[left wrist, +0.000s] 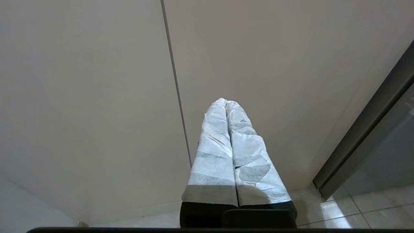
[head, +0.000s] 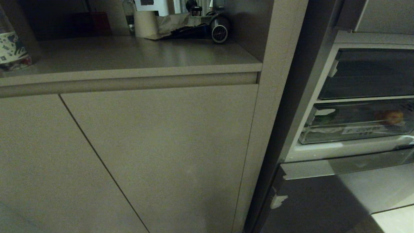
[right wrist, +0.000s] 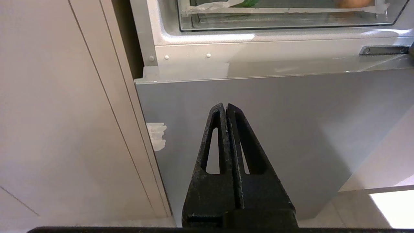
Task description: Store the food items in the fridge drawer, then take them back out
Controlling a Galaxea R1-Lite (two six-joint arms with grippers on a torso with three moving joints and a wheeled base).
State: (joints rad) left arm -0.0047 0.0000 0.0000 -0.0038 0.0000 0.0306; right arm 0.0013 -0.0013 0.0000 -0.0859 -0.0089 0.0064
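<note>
Showing both arms parked low, neither in the head view. Left tool, its fingers wrapped in white tape, is closed on nothing and points at a beige cabinet door. Right tool, black, is likewise closed and empty, facing the grey lower fridge panel. Above and beyond the right tool sits the fridge drawer, clear plastic, pushed in; a rounded tan-orange food item lies inside, toward its right end.
</note>
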